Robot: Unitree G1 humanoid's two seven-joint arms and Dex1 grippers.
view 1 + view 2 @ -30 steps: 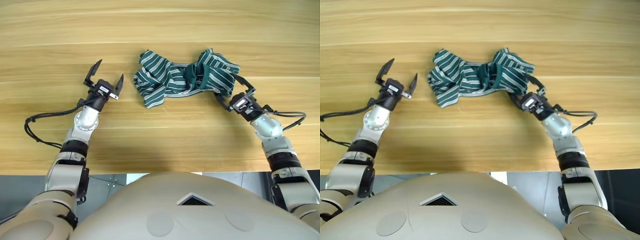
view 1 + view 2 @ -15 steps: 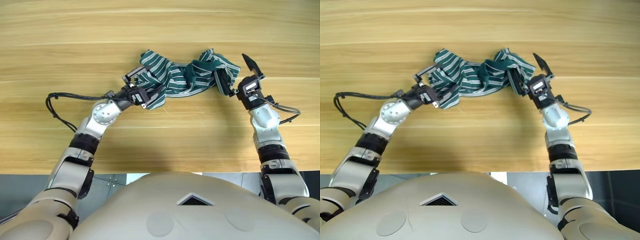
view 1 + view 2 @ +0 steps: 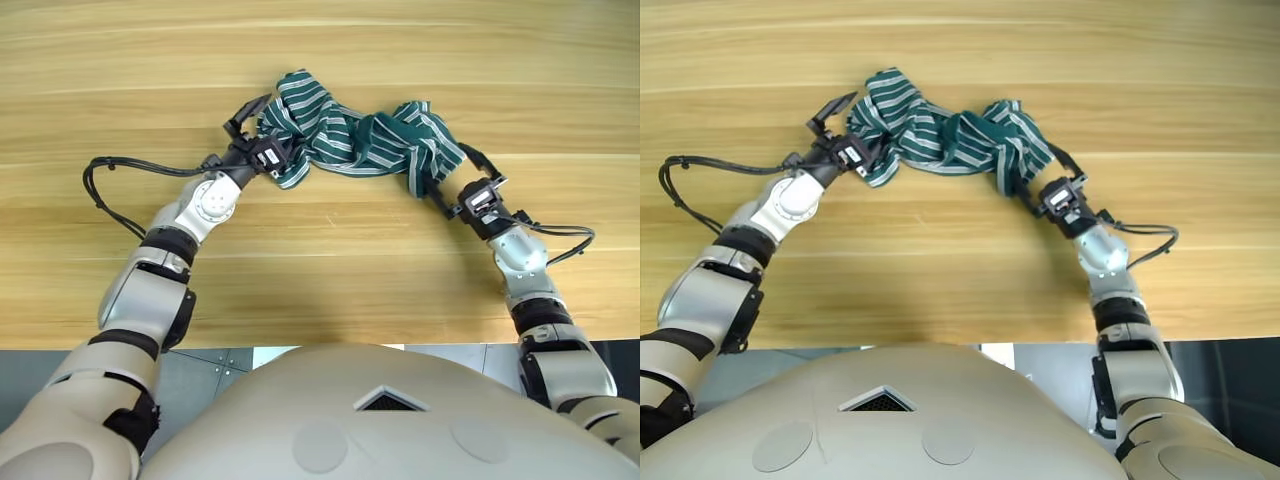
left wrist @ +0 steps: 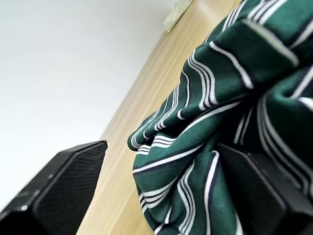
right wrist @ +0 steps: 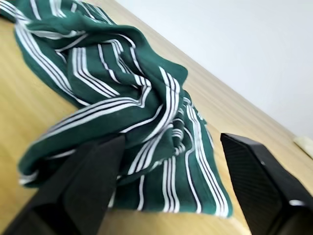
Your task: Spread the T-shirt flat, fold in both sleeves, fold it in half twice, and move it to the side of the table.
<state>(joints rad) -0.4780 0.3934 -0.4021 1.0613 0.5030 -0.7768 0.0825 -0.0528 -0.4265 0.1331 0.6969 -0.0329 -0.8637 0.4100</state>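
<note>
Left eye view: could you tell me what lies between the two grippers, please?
The bunched striped T-shirt spans from left gripper to right gripper, in the left eye view.

Light wooden table point(image 3: 320, 60), pale wall point(image 4: 58, 58)

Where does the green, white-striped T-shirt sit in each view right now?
Left eye view: the green, white-striped T-shirt lies bunched at upper centre on the light wooden table.
Right eye view: same heap, upper centre, slightly further left.
Left wrist view: cloth between the left tool's fingers.
Right wrist view: cloth reaching between the right tool's fingers.
Shared landmark: the wooden table under the shirt.
</note>
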